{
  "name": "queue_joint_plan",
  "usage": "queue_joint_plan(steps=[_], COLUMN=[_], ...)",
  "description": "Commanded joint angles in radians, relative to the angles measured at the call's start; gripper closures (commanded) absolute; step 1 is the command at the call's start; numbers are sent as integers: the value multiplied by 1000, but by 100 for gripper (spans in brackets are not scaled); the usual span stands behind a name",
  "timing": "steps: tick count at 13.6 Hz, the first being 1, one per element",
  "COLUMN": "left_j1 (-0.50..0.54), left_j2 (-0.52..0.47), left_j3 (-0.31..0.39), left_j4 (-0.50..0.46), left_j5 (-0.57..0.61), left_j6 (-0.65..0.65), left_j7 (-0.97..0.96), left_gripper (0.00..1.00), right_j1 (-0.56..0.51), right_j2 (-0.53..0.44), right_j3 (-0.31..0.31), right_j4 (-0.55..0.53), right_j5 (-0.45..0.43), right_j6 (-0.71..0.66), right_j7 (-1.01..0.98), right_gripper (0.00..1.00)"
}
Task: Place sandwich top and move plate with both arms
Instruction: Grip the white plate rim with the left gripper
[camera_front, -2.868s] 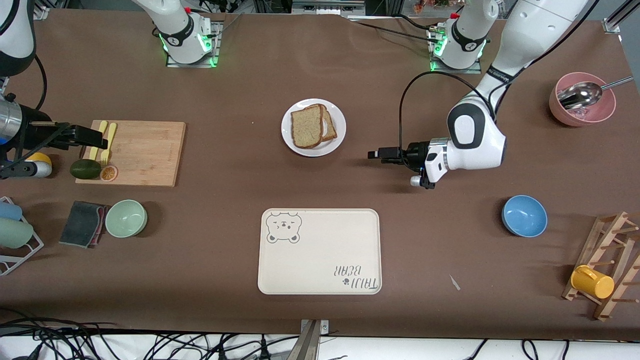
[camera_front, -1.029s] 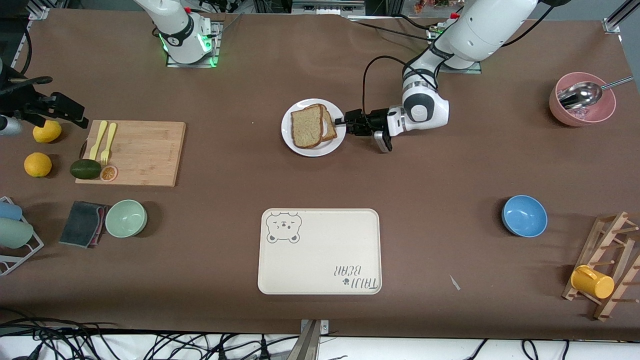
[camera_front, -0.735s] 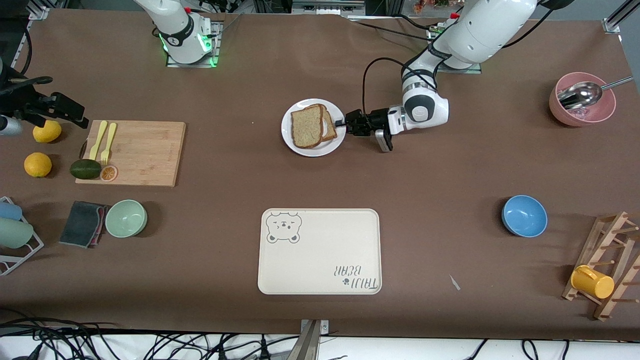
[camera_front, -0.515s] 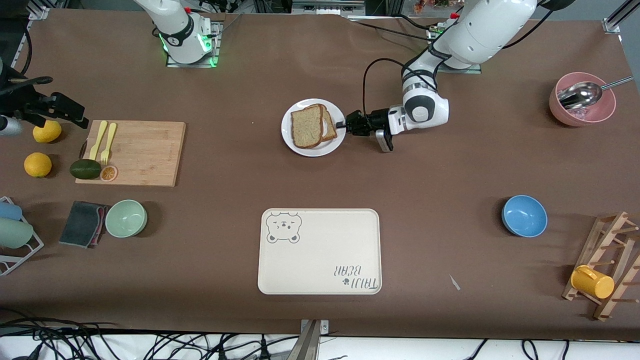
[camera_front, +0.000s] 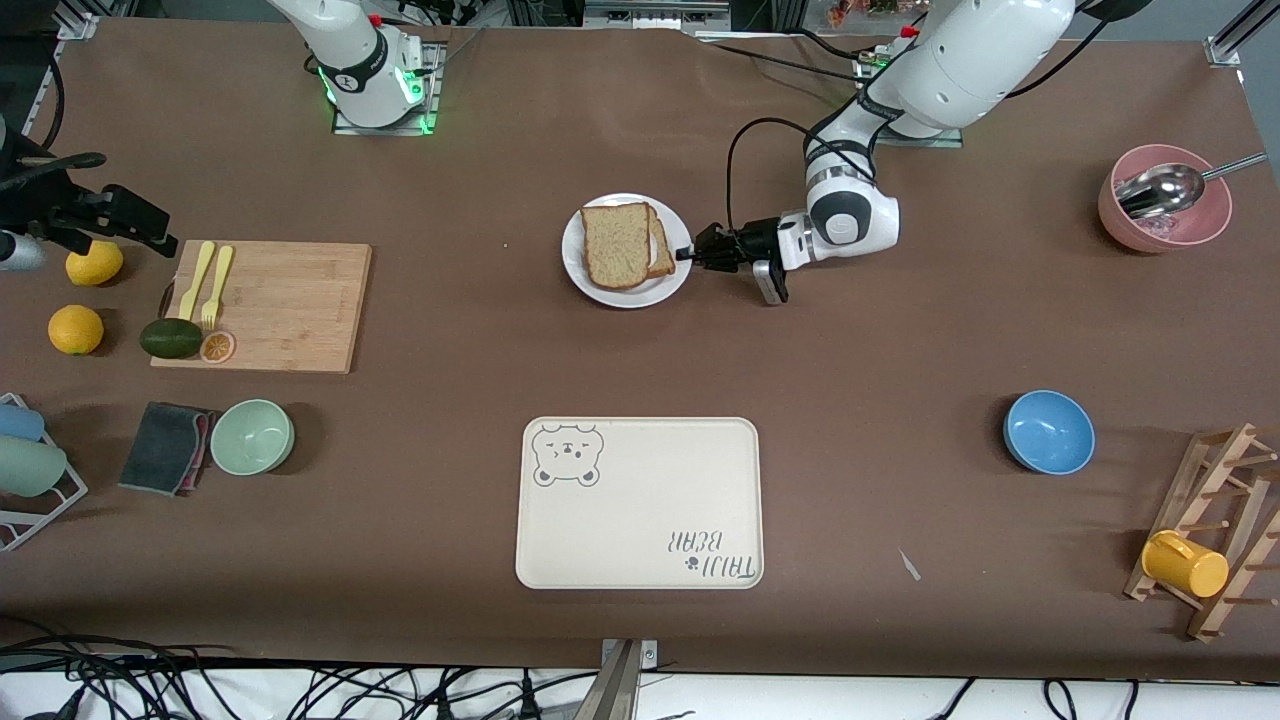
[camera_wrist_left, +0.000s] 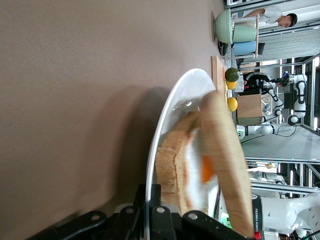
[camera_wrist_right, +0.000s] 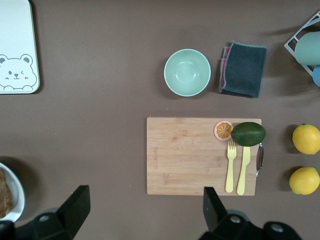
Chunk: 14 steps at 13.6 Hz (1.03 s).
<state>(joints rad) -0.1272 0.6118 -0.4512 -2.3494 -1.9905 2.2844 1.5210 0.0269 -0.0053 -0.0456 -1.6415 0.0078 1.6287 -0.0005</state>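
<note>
At the right arm's end of the table: right gripper (camera_front: 160, 235), up in the air over the table edge beside the cutting board (camera_front: 290, 300). Its fingers (camera_wrist_right: 75, 205) are spread wide and hold nothing; this arm waits.

- Two lemons (camera_front: 94, 262), under and near that gripper.
- Cutting board, carrying a yellow fork, a yellow knife, an avocado (camera_front: 170, 338) and an orange slice (camera_front: 217, 346).
- Green bowl (camera_front: 252, 436) and grey cloth (camera_front: 165, 447), side by side, nearer to the front camera than the board.

Mid-table:

- Plate (camera_front: 600, 290), white and round, with open brown table all round it.
- Sandwich top (camera_front: 615, 245), lying on the egg slice (camera_front: 661, 255) on the plate. It is shifted toward the right arm's end, so one edge of the lower slice shows.
- Tray (camera_front: 640, 520), cream with a bear drawing, nearer to the front camera than the plate, with a wide bare strip between them.
- Left gripper (camera_front: 690, 253), low at the plate's rim on the side toward the left arm's end. Its fingers are closed tight, pinching the rim.

Toward the left arm's end:

- Blue bowl (camera_front: 1048, 431), well apart from the tray.
- Pink bowl (camera_front: 1165, 215) holding a metal spoon (camera_front: 1160, 190).
- Wooden rack (camera_front: 1215, 530) with a yellow mug (camera_front: 1185, 563), at the table's edge.
</note>
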Motion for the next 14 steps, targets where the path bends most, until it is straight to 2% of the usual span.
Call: queue_joint_plan(steps=[1,3,7,14], left_j1=[27,29,31,63], left_j2=[49,20,-27,-35], left_j3=[0,2,9,48], left_j4=[33,36,87,231], left_j5=[-28,-22,171,402], left_j6=[10,12,18,27], left_j7=[62,27,-281,-516], left_gripper=[100,100,100,100], right_j1=[-12,-12,-12,-12], right_j2=[-13,-12,-13,-12], right_j3=[12,12,12,12], right_j4=[-15,-15,-17,-17], right_j5=[3,3,3,3], right_j6=[10,11,8,10], right_j7=[13,13,13,14], right_gripper=[0,0,0,0])
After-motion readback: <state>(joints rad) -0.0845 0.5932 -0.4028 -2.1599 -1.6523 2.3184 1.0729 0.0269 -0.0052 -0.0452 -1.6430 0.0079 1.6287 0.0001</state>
